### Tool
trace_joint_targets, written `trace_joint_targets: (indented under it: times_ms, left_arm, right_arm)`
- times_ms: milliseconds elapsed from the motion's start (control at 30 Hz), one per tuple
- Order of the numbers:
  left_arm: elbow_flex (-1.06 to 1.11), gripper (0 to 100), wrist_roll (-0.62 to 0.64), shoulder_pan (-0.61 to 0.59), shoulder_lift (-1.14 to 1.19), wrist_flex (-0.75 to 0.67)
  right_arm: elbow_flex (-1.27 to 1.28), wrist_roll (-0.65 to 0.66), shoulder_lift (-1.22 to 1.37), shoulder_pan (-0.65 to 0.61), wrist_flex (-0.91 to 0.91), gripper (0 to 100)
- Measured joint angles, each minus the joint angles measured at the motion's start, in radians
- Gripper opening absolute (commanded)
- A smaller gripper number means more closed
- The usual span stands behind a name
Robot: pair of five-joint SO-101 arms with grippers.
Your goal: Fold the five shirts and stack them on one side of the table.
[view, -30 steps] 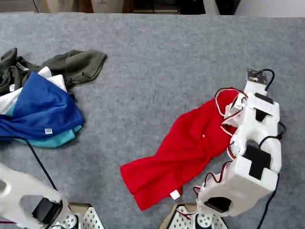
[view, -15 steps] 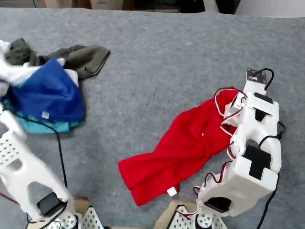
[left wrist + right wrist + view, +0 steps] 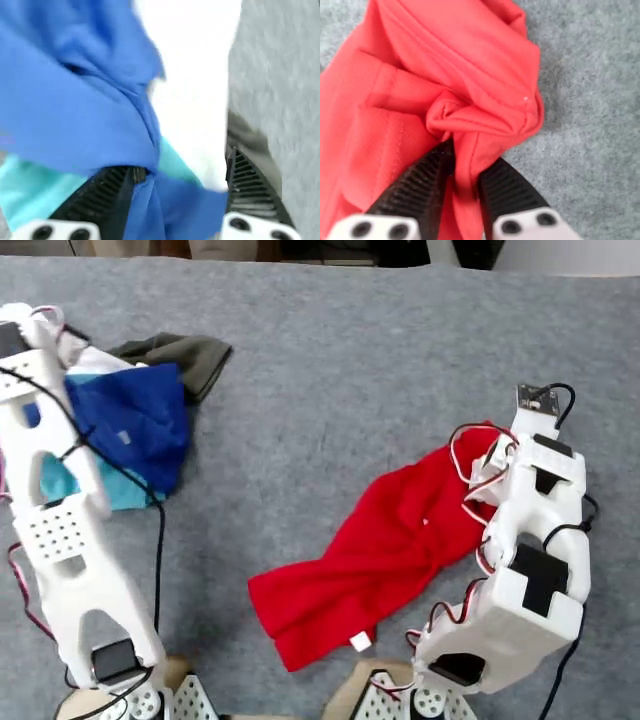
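Red shirt (image 3: 380, 550) lies on grey felt (image 3: 350, 360), right hand (image 3: 467, 162) pinching it; left hand (image 3: 185, 165) spread.

Worktop (image 3: 350, 370): grey, felt-like covering, runs across whole high view. Red shirt (image 3: 380, 550) lies crumpled on it right of centre, stretched diagonally from far right toward near middle. Small white tag (image 3: 360, 642) at its near end. Far-left area: heap of shirts. Olive shirt (image 3: 190, 352) lies on worktop at heap's far side. Teal shirt (image 3: 125, 495) lies on worktop at near side, partly under blue shirt (image 3: 140, 425). White shirt (image 3: 100, 362) between olive and blue. Heap well apart from red shirt.
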Motion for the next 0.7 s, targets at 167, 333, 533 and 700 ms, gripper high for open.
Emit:
trace_joint_targets:
  times_ms: [167,333,533,700]
  left_arm:
    - [0.0,27,-0.107,0.066,0.028,0.002]
    - [-0.005,27,-0.161,-0.101,0.028,0.002]
    - [0.002,27,-0.233,-0.479,0.035,0.011]
    - [0.106,27,-0.325,-0.678,0.037,0.012]
  right_arm:
    - [0.0,0.0,0.0,0.0,0.0,0.8]
    - [0.0,0.0,0.0,0.0,0.0,0.8]
    - [0.0,0.0,0.0,0.0,0.0,2.0]
    - [0.0,0.0,0.0,-0.002,0.0,12.2]
